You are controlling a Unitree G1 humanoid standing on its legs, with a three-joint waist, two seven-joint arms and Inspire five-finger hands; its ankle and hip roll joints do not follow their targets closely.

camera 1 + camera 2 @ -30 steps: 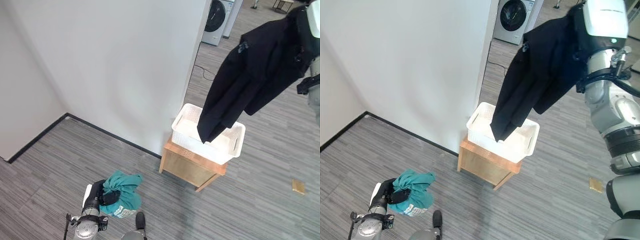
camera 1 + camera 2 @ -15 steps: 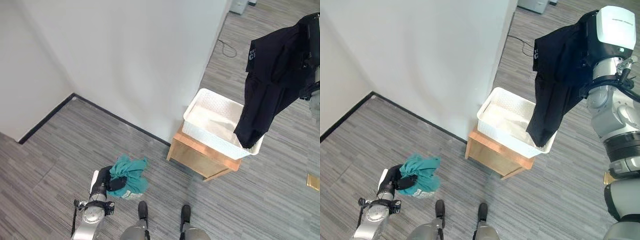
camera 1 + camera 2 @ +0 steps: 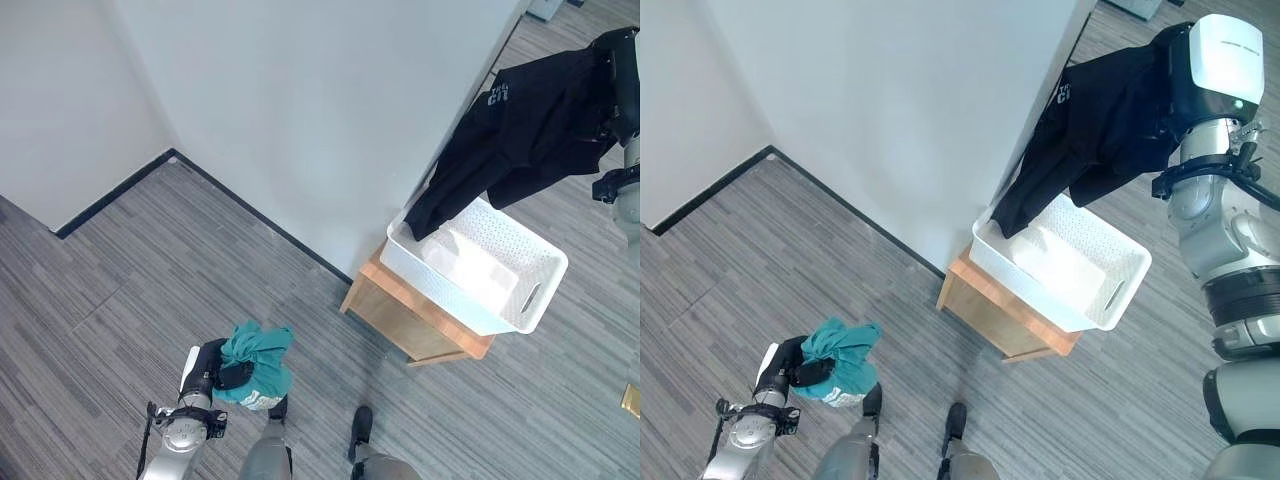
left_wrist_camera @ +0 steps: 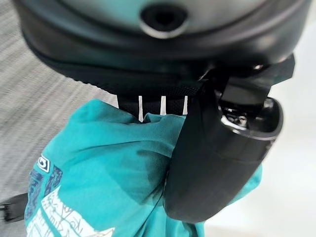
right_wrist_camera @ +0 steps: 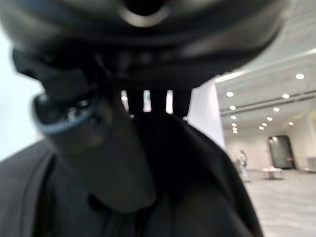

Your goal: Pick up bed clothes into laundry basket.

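Gripping a teal shirt (image 3: 256, 361), the left hand (image 3: 218, 366) hangs low over the floor (image 3: 120, 290), fingers and thumb curled round the bunched cloth. A white basket (image 3: 480, 266) sits on a wooden stand (image 3: 400, 318) beside the wall (image 3: 300, 110). The right hand (image 5: 98, 148), raised high, is clamped on a black garment (image 3: 520, 130), whose lower end hangs over the basket's far rim. A small tan object (image 3: 631, 400) lies on the floor at far right.
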